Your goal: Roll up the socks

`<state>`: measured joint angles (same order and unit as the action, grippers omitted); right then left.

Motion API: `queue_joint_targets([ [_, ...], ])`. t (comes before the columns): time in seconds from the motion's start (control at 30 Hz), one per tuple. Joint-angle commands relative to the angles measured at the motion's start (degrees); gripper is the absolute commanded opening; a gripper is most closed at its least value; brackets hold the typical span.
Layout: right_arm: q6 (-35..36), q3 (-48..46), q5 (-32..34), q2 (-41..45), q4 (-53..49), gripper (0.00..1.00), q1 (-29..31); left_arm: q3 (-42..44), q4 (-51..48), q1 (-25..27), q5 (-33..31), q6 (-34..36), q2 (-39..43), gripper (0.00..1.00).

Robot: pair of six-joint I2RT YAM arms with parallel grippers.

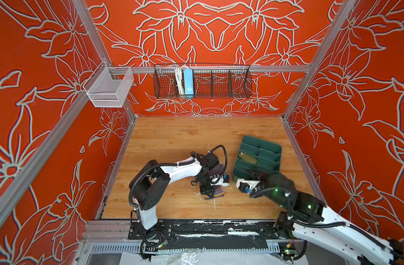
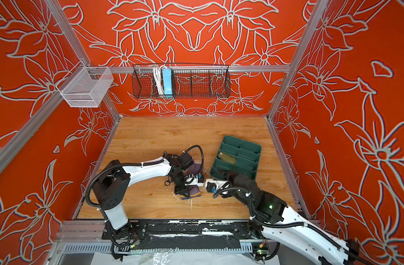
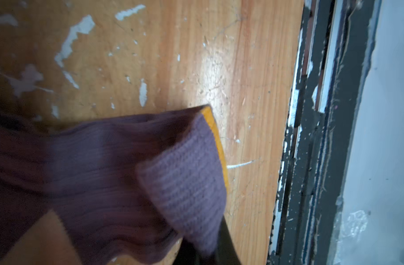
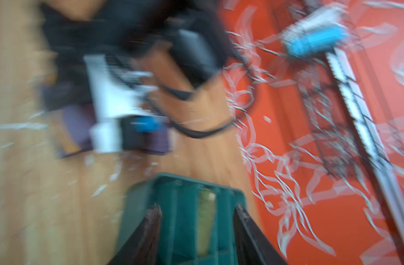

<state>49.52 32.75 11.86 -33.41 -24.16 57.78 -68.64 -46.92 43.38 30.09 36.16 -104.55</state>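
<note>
The left fingers [image 1: 207, 192] are pressed together on the purple sock [image 1: 216, 193], pinching it near its striped cuff. In the left wrist view only a dark finger tip [image 3: 221, 249] shows beneath a folded flap of ribbed purple fabric with a yellow edge. The purple sock [image 3: 104, 172] lies bunched on the wooden surface [image 1: 173, 142], to the left of the green tray [image 1: 267, 146] in both top views. It is near the tray but apart from it, and partly hidden under the left arm's wrist.

The right fingers [image 4: 251, 238] are spread apart with nothing between them. They hang over the near edge of the tray [image 4: 173, 188]. That view is badly blurred, so I cannot tell whether they touch the rim. In a top view the right fingers [image 2: 228, 175] sit at that same near edge.

The olive sock [image 1: 248, 158] lies rolled inside one of the tray's left-hand compartments, clear of both pairs of fingers.
</note>
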Motion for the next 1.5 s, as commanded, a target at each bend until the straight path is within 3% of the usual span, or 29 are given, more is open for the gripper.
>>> queue_joint_targets([
  [0.0,4.0,-0.7,3.1,-6.0,-3.5,0.54,7.0,-3.3,-6.7,-0.5,7.3,-0.1,-3.2,0.0],
  [0.17,-1.7,-1.7,0.6,-16.7,3.7,0.56,13.9,-5.5,-8.4,-0.5,8.6,0.0,-6.0,0.01],
  [0.4,-6.9,-4.2,2.4,-32.7,22.0,0.6,13.7,-5.8,-8.7,-0.5,10.7,0.0,-6.6,0.01],
  [0.63,-7.9,-4.0,2.8,-45.2,33.0,0.6,10.3,-5.0,-8.2,-0.4,11.6,0.2,-5.8,0.02],
  [0.7,-7.6,-3.6,3.1,-47.1,32.7,0.51,10.1,-4.7,-8.1,-0.4,11.7,0.3,-5.5,0.02],
  [0.9,-7.9,-1.1,0.8,-48.1,22.6,0.05,10.6,-4.0,-7.0,-0.5,9.7,-0.2,-4.1,0.03],
  [0.93,-8.2,-0.7,0.5,-47.9,20.8,0.01,11.0,-4.0,-6.3,-0.5,8.3,-0.7,-3.8,0.06],
  [1.07,-9.8,1.4,-3.6,-47.1,12.4,0.0,12.3,-3.6,-3.3,-1.3,1.2,-3.8,-1.8,0.12],
  [1.13,-11.2,2.3,-6.1,-47.1,8.9,0.0,12.4,-2.6,-0.5,-2.2,-3.4,-6.2,0.0,0.3],
  [1.2,-12.3,2.7,-8.3,-47.4,6.7,0.0,12.4,-1.1,2.3,-3.2,-7.5,-7.3,2.7,0.38],
  [1.3,-13.2,3.7,-10.8,-48.2,4.1,0.0,12.4,2.4,8.3,-5.1,-15.8,-9.2,9.8,0.52],
  [1.47,-14.0,8.5,-16.3,-52.7,-2.5,0.0,11.5,8.3,20.9,-7.8,-36.1,-8.2,28.1,0.7],
])
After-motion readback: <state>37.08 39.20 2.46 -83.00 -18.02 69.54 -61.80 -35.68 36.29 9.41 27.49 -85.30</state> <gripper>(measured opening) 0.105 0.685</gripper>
